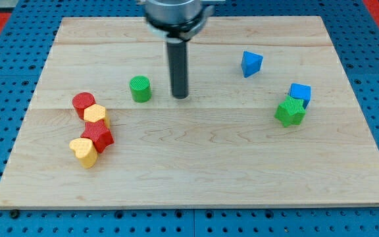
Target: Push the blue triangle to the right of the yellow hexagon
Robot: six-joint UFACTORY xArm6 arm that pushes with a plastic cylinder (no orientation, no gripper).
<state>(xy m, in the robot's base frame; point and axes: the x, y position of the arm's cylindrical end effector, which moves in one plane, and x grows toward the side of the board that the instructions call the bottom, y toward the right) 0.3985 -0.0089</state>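
The blue triangle [251,63] lies on the wooden board at the view's upper right. The yellow hexagon [95,114] sits at the view's left, touching a red cylinder [82,103] above it and a red star [98,135] below it. My tip [179,96] rests on the board near the top middle, well to the left of the blue triangle and far to the right of the yellow hexagon. It touches no block.
A green cylinder [140,88] stands just left of my tip. A yellow heart [83,151] lies below the red star. A blue cube [300,93] and a green star [290,110] touch at the view's right. The wooden board [196,171] lies on a blue pegboard.
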